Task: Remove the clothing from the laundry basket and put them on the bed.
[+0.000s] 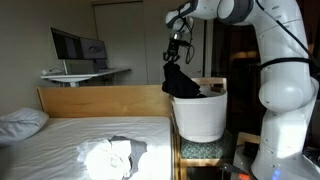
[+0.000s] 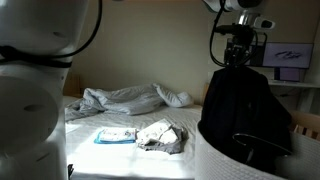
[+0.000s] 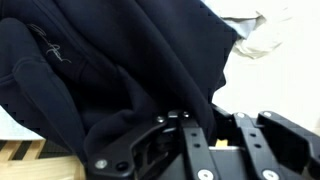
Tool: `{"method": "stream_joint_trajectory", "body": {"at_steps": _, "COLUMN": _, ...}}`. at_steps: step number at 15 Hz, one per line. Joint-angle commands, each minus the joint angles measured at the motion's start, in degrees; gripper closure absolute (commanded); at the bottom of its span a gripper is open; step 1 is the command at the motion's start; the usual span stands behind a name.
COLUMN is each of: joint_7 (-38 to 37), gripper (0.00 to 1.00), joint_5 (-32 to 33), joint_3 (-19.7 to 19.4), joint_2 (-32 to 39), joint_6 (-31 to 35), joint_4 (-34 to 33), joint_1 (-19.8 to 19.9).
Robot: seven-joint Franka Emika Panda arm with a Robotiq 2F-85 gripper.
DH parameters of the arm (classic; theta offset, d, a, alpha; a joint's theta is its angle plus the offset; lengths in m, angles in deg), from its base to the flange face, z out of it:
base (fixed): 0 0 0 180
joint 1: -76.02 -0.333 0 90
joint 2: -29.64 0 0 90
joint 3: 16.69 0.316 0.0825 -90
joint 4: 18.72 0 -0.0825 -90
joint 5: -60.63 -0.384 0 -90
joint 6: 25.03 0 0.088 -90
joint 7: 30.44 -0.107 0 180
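My gripper (image 1: 176,52) is shut on a black garment (image 1: 181,80) and holds it hanging above the white laundry basket (image 1: 200,120), which stands beside the bed (image 1: 70,132). In an exterior view the gripper (image 2: 238,52) is up high, and the black garment (image 2: 245,108) drapes down from it, into the opening of the basket. In the wrist view the black garment (image 3: 90,70) fills the picture, bunched against the gripper fingers (image 3: 215,135). Light clothes (image 1: 110,155) lie on the bed, and they also show in an exterior view (image 2: 162,134).
A wooden headboard (image 1: 100,100) runs along the bed next to the basket. A pillow (image 1: 20,122) and a crumpled grey blanket (image 2: 125,97) lie on the bed. A desk with a monitor (image 1: 78,45) stands behind. The white basket stands below the gripper.
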Motion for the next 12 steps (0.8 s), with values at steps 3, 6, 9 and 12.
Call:
{"method": "stream_joint_trajectory", "body": {"at_steps": 3, "joint_7": 0.1, "gripper": 0.87, "joint_5": -2.8, "joint_3": 2.0, "joint_2": -9.5, "joint_6": 1.5, "joint_4": -3.4, "joint_1": -1.5}}
{"method": "stream_joint_trajectory", "body": {"at_steps": 6, "joint_7": -2.1, "gripper": 0.87, "joint_5": -5.3, "joint_3": 2.8, "joint_2": -11.5, "joint_6": 1.4, "joint_4": -9.2, "joint_1": -2.3}}
{"method": "stream_joint_trajectory", "body": {"at_steps": 9, "joint_7": -7.6, "gripper": 0.88, "joint_5": -7.7, "joint_3": 3.7, "joint_2": -10.7, "joint_6": 1.4, "joint_4": -18.0, "joint_1": -3.2}}
{"method": "stream_joint_trajectory", "body": {"at_steps": 12, "joint_7": -15.0, "gripper": 0.88, "joint_5": -8.8, "joint_3": 3.2, "joint_2": -8.4, "joint_6": 1.7, "joint_4": -28.3, "joint_1": -6.2}}
